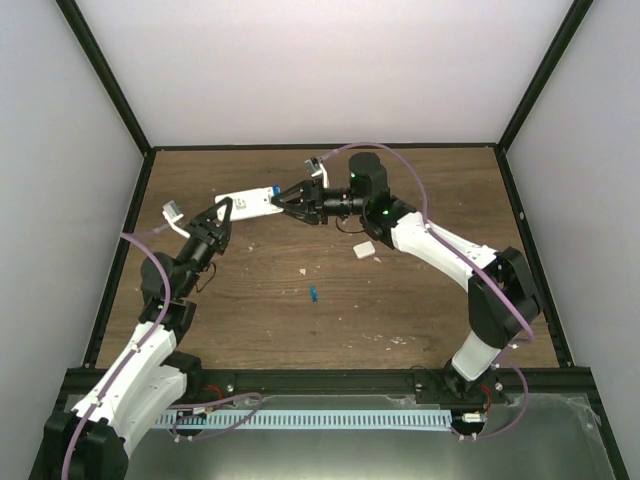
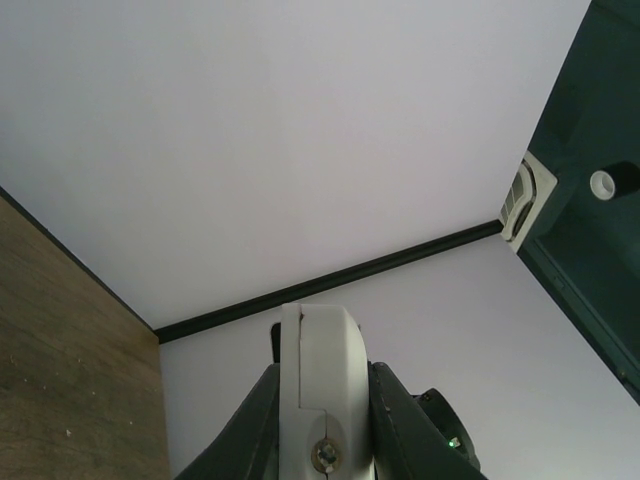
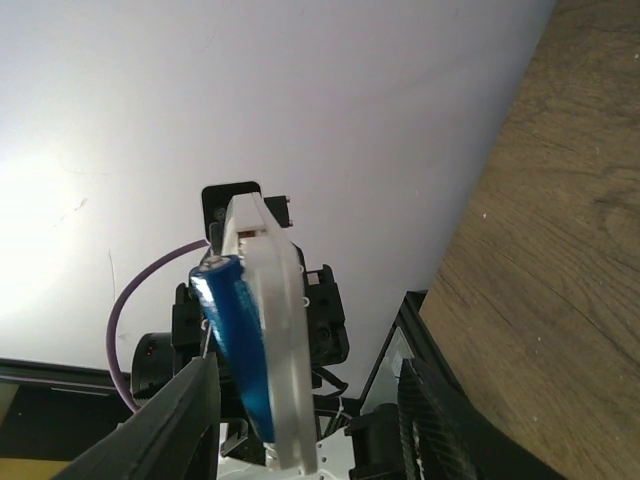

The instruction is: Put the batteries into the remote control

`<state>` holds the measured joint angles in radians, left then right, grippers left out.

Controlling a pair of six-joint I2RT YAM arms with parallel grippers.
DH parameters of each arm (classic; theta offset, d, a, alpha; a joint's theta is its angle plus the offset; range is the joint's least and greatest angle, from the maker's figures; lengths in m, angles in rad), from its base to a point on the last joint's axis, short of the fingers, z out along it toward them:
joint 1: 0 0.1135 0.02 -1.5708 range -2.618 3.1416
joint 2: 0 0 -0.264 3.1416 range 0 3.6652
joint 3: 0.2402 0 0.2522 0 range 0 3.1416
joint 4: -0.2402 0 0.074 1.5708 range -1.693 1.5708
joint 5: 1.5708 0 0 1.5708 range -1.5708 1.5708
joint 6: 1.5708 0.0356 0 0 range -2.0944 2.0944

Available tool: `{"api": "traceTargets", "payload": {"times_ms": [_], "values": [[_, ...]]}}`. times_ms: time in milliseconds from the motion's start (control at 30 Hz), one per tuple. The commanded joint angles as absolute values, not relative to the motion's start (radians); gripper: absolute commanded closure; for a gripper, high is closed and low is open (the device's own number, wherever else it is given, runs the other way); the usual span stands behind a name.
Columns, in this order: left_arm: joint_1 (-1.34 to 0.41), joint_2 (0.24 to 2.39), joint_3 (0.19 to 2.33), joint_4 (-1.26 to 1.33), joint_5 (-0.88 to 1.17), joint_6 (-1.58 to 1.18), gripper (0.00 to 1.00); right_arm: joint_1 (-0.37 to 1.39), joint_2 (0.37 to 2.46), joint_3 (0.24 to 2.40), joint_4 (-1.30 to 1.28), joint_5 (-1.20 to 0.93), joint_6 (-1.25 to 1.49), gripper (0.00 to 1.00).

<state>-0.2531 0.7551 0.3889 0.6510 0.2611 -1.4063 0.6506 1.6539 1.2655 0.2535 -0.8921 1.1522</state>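
My left gripper (image 1: 228, 210) is shut on the white remote control (image 1: 248, 203) and holds it above the table's back left. In the left wrist view the remote (image 2: 320, 350) stands edge-on between the two dark fingers of that gripper (image 2: 322, 392). One blue battery (image 3: 235, 340) lies along the remote's (image 3: 285, 350) open side. My right gripper (image 3: 305, 400) is open, with one finger on each side of the remote's free end and a gap to each. From above, that battery (image 1: 274, 190) shows at the remote's right end, at my right gripper's (image 1: 286, 198) tips. A second battery (image 1: 313, 293) lies on the table.
A small white cover piece (image 1: 363, 249) lies on the wooden table (image 1: 420, 320) below the right arm's wrist. Small white specks dot the wood near the middle. White walls with black frame rails enclose the table on three sides.
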Motion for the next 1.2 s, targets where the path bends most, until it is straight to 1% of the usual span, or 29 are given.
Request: {"api": "traceTargets", "payload": {"times_ms": [0,200,400,500,800,1000,1167], "values": [[-0.248,0.741,0.381,0.706,0.248,-1.397,1.0,0.652,1.641,1.336,0.229,-0.906,1.133,0.58],[-0.248,0.744,0.369,0.708,0.246,-1.393,1.0,0.646,1.646,1.378,0.204,-0.916,1.116,0.55],[-0.247,0.749,0.366,0.715,0.277,-1.355,1.0,0.628,1.654,1.379,0.221,-0.912,1.182,0.58],[-0.248,0.753,0.372,0.723,0.292,-1.336,1.0,0.625,1.663,1.399,0.188,-0.906,1.187,0.58],[-0.248,0.757,0.362,0.742,0.302,-1.306,1.0,0.612,1.679,1.404,0.235,-0.926,1.261,0.58],[-0.248,0.762,0.356,0.755,0.305,-1.288,1.0,0.612,1.688,1.396,0.254,-0.931,1.285,0.62],[-0.247,0.765,0.346,0.777,0.305,-1.278,1.0,0.612,1.689,1.394,0.268,-0.932,1.297,0.68]]}}
